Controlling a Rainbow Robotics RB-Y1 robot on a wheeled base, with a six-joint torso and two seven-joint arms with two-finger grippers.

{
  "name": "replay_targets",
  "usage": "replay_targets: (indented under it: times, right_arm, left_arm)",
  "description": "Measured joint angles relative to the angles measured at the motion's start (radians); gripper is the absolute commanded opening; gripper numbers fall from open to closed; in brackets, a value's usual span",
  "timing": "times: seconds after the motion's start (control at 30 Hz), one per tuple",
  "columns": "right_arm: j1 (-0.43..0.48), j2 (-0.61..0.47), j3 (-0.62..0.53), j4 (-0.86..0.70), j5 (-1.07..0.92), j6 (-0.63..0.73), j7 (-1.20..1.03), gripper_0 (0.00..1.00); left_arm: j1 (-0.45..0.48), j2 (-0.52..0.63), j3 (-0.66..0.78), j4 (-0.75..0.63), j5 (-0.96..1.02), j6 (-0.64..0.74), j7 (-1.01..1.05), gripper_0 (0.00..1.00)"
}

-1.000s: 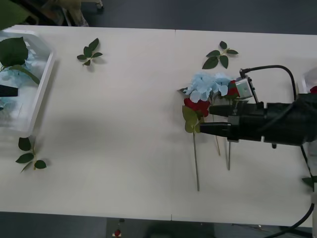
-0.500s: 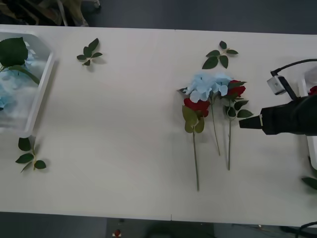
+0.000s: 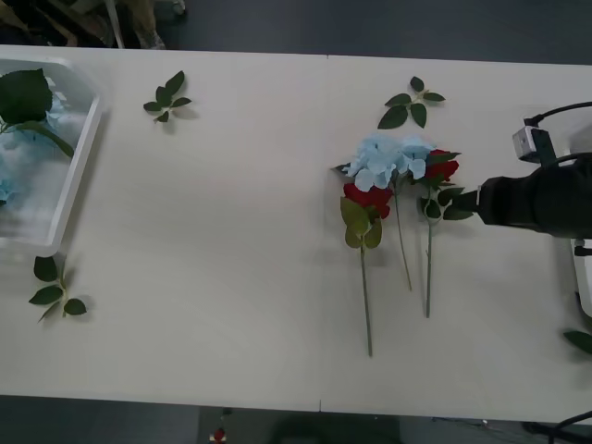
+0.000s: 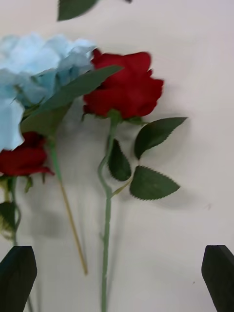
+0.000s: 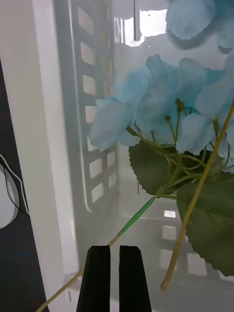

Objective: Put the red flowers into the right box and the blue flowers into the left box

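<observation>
Two red flowers [image 3: 368, 197] [image 3: 441, 167] and one of the blue flowers [image 3: 388, 157] lie bunched at the table's centre right, stems toward me. My right gripper [image 3: 467, 201] hovers just right of them, open and holding nothing. Its wrist view looks down on the nearer red flower [image 4: 124, 87], a blue flower [image 4: 34, 73] and a second red flower [image 4: 24, 156], with the right gripper [image 4: 117, 278] apart at the corners. Blue flowers [image 3: 14, 176] lie in the left box [image 3: 79, 166]. My left gripper [image 5: 113, 278] is shut above a blue flower [image 5: 161, 102] whose stem passes under it. The right box [image 3: 581, 273] shows as an edge.
Loose green leaf sprigs lie at the far left [image 3: 166, 97], far right of centre [image 3: 410, 104], near left beside the left box [image 3: 55, 291] and at the near right edge [image 3: 581, 339]. The table's broad middle is bare.
My right gripper pulled back to the right from over the flower bunch and now sits beside it. The flowers stayed put. My left gripper left the front view at the left box.
</observation>
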Motion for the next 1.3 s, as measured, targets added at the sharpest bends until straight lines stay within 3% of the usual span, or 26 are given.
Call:
replay_targets:
  times: [0.03,0.07,0.17,0.37,0.47,0.67,0.8,0.93,1.07,1.2,1.3]
  right_arm:
    - [0.000,0.000,0.015,0.000,0.022,-0.010,-0.022,1.00]
    - [0.000,0.000,0.034,0.000,0.046,-0.021,-0.045,1.00]
    - [0.000,-0.005,0.088,0.000,0.109,-0.056,-0.111,1.00]
    - [0.000,-0.028,0.166,0.000,0.215,-0.109,-0.231,1.00]
    - [0.000,-0.028,0.191,0.000,0.269,-0.144,-0.248,1.00]
    - [0.000,-0.028,0.218,0.045,0.283,-0.274,-0.249,1.00]
    - [0.000,-0.028,0.227,0.100,0.284,-0.361,-0.249,1.00]
    - [0.000,-0.028,0.239,0.142,0.299,-0.412,-0.249,1.00]
    - [0.000,-0.028,0.261,0.190,0.303,-0.482,-0.248,1.00]
    - [0.000,-0.029,0.281,0.237,0.303,-0.518,-0.248,1.00]
    - [0.000,-0.029,0.289,0.265,0.303,-0.547,-0.248,1.00]
  left_arm:
    - [0.000,0.000,-0.003,0.002,-0.001,-0.007,0.000,0.29]
    - [0.000,0.000,-0.004,0.003,-0.002,-0.012,0.000,0.64]
    - [0.000,0.000,-0.004,0.003,-0.011,-0.015,0.000,0.99]
    - [0.000,0.000,-0.003,-0.005,-0.003,-0.003,0.000,1.00]
    - [0.000,0.011,0.024,-0.055,0.025,0.119,0.000,1.00]
    - [0.003,0.044,0.316,-0.194,0.241,0.473,0.000,1.00]
    - [0.004,0.047,0.488,-0.264,0.413,0.597,0.000,1.00]
    - [0.004,0.016,0.514,-0.320,0.520,0.651,0.000,1.00]
    - [0.077,-0.125,0.585,-0.494,0.482,0.647,-0.004,1.00]
    - [0.283,-0.361,0.727,-0.820,0.354,0.567,-0.068,1.00]
    - [0.405,-0.500,0.735,-1.008,0.224,0.532,-0.077,1.00]
